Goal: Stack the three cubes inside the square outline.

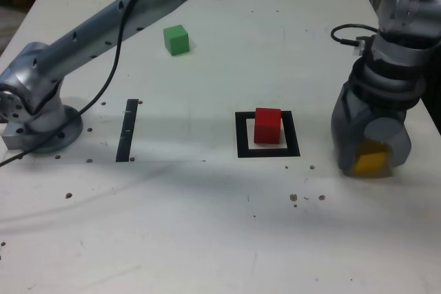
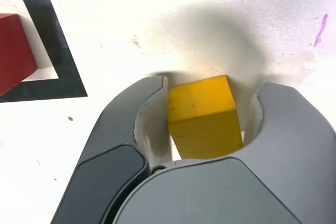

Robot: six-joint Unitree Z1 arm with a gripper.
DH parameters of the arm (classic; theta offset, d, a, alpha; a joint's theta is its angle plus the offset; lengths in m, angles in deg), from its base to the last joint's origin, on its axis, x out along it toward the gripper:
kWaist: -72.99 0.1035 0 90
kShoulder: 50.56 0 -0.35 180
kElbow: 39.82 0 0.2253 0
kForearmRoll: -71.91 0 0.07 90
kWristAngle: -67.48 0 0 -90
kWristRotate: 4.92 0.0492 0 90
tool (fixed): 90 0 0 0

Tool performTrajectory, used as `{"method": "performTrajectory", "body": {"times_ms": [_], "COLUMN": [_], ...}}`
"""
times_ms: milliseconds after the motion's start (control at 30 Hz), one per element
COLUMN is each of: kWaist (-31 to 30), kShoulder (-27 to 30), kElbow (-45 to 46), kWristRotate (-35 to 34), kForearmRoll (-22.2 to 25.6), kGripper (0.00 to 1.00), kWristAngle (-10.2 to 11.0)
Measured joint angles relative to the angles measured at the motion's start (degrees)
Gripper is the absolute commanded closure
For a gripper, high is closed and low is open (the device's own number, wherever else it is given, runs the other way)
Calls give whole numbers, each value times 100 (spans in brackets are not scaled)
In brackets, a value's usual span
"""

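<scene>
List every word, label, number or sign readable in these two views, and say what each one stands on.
None: neither view shows any readable text.
The red cube, yellow cube and green cube have plain faces.
The square outline and the black tape strip carry no writing.
The gripper and arm show no legible label.
A purple mark on the table is a scribble, not a letter.
</scene>
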Motion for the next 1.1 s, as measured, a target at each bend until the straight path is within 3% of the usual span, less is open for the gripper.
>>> {"method": "performTrajectory", "body": {"times_ms": [333,567,767,967,1100], "kWaist": [-125,-163,-153,93,99], "kShoulder": [178,979,1816,2647,2788], "kElbow": [11,194,1120,2323,2814], "kWristRotate": [100,322,429,617,671], "kForearmRoll": [331,555,571,443,278], "kGripper": [88,88,87,85,85], "kWristAngle": [-4,39,96,15,61]}}
